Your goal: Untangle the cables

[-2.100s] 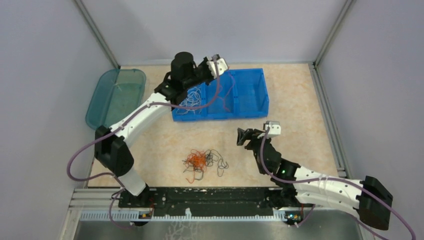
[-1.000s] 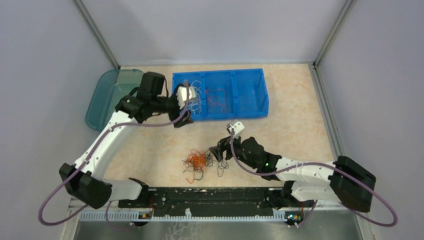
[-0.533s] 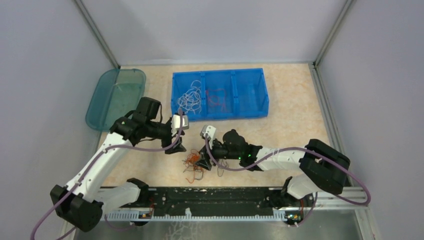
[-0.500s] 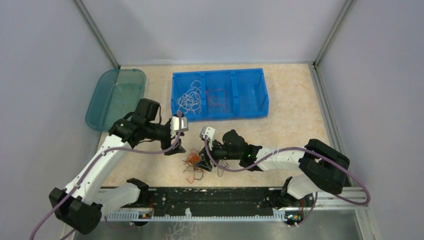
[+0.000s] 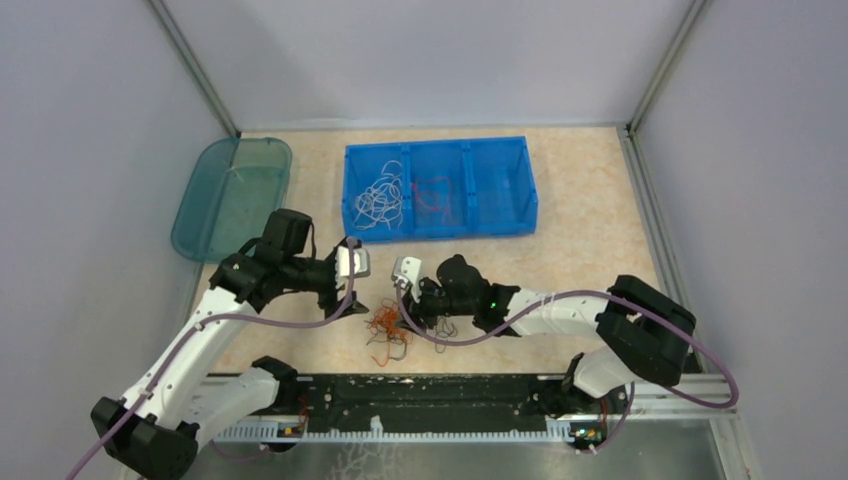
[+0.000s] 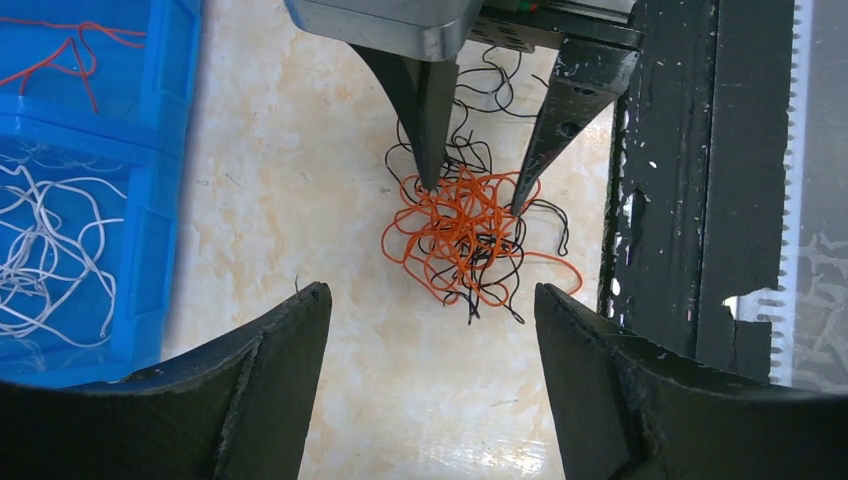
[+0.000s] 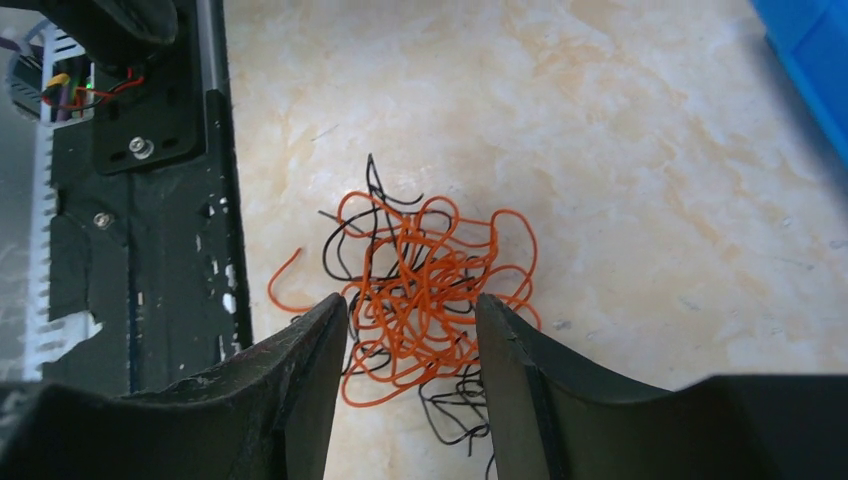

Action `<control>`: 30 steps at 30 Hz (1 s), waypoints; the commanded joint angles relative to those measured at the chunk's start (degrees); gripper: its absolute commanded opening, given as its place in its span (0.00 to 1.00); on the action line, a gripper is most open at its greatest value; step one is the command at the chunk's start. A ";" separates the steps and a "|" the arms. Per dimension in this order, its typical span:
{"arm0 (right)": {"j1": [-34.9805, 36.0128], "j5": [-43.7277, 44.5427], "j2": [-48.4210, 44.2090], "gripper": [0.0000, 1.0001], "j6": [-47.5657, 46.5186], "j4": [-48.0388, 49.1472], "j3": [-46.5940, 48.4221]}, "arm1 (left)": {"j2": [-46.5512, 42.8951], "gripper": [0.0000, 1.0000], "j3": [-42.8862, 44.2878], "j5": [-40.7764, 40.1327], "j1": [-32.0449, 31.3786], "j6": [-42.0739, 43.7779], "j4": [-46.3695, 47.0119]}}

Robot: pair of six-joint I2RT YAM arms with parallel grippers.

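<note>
- One knot (image 5: 388,325) of thin cables lay on the table (image 5: 600,260), at about 6 o'clock from the table's middle in the overhead view, just short of the black rail (image 5: 420,390) along the near edge.
- Orange loops made up the heart of the knot, with black strands threaded through them and straggling out at the edges, some toward the rail.
- The right gripper (image 5: 399,312) pointed in from 3 o'clock with its tips down at the knot.
- Its jaws stood apart, one fingertip at each side of the orange clump with loops lying in the gap between. Whether either tip pressed on a strand could not be told.
- The left gripper (image 5: 353,298) hung at 10 o'clock of the knot and above it, with its jaws spread wide and nothing between them. Its own camera looked down past both fingers onto the knot and the other gripper's tips.
- A blue bin (image 5: 497,190) with three compartments in a row sat at 12 o'clock from the knot, well apart from it.
- Loose white cables (image 5: 378,200) filled the bin's left compartment, and a few red cables (image 5: 432,193) lay in the middle one.
- A teal tray (image 5: 235,190) rested at 10 o'clock, near the left wall and beside the bin.
</note>
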 commanded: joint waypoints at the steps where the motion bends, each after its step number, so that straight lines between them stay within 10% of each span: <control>1: -0.70 1.93 0.35 0.51 -5.90 -1.88 4.74 | -1.41 0.80 -1.50 2.12 0.21 1.87 1.34; 11: -0.70 -0.79 3.38 0.48 -12.69 -12.23 9.51 | -4.30 0.81 -2.88 3.79 0.11 2.33 2.70; 19: -0.70 -0.61 4.01 0.27 -13.01 -13.05 10.29 | -6.19 0.81 -4.32 2.87 0.11 3.71 4.85; 22: -0.77 1.30 3.13 0.02 -12.40 -11.68 10.63 | -7.16 0.81 -5.18 2.70 0.09 3.91 6.32; 30: -1.58 1.54 -5.19 0.00 -8.17 -7.49 11.52 | -9.23 0.80 -9.06 5.14 0.08 -0.47 14.34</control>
